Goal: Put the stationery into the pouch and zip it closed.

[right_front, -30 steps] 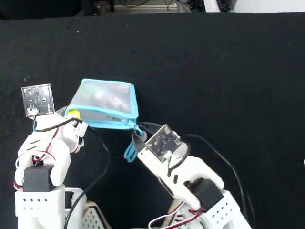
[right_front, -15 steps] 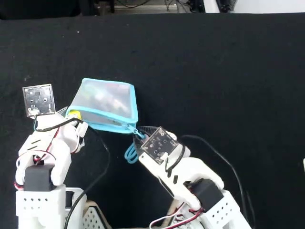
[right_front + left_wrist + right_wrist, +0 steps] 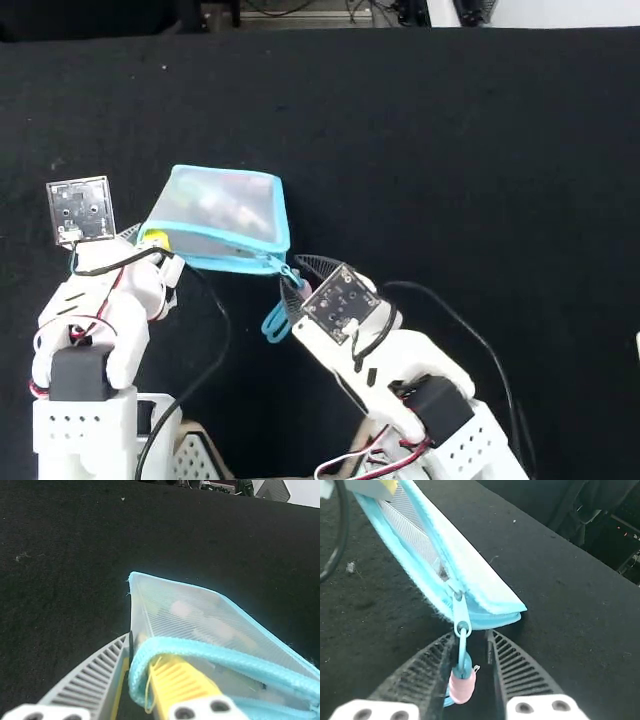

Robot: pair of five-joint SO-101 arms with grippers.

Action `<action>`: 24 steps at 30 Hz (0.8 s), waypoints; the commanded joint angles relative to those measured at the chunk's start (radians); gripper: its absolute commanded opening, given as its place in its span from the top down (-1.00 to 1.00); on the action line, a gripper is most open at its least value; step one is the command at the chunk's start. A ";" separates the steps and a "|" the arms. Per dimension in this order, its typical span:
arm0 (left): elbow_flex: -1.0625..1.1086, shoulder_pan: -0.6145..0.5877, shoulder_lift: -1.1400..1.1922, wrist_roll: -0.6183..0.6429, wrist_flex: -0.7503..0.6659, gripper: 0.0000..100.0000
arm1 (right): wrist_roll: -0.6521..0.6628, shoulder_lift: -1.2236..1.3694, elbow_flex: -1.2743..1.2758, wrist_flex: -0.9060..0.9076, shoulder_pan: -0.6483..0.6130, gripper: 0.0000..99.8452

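Left claw [image 3: 137,652]: clamped on the pouch [image 3: 222,215] at one end of its zip edge, a grey ribbed finger [image 3: 95,680] on one face and a yellow finger [image 3: 180,685] on the other.

Right claw [image 3: 470,635]: at the opposite end of the same edge, just off the pouch's corner. We note its two ribbed fingers are a narrow gap apart, with the zip pull hanging between them. We cannot tell whether either finger presses on it.

Pouch: translucent, trimmed in light blue, held up over the black surface [image 3: 450,150] between the two claws. Its zip edge faces the arms.

Stationery [image 3: 200,625]: pale shapes seen through the pouch's ribbed wall. We cannot tell the single pieces apart.

Zip slider [image 3: 456,601]: light blue, sitting on the pouch's edge a short way in from the corner nearest the right claw.

Zip pull [image 3: 462,685]: a blue cord with a pink bead, running from the slider away from the pouch.

Blue loop [image 3: 272,322]: hanging just below the pouch's corner, beside the right claw.
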 commanded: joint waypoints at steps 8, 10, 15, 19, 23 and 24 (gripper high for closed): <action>-0.067 0.005 -0.014 -0.005 0.005 0.94 | 0.043 -0.013 -0.007 0.005 0.015 0.83; -0.067 0.005 -0.014 -0.005 0.005 0.94 | 0.049 -0.005 -0.004 0.005 0.015 0.87; -0.067 0.005 -0.014 -0.005 0.003 0.94 | 0.054 -0.013 -0.005 0.005 0.014 0.88; -0.067 0.005 -0.014 -0.005 0.005 0.94 | 0.055 -0.013 -0.005 0.005 0.014 0.94; -0.074 0.005 -0.014 -0.005 0.000 0.94 | 0.055 -0.012 -0.053 0.005 0.015 0.98; -0.076 0.005 -0.014 -0.005 -0.002 0.94 | 0.055 -0.007 -0.081 0.005 0.014 0.98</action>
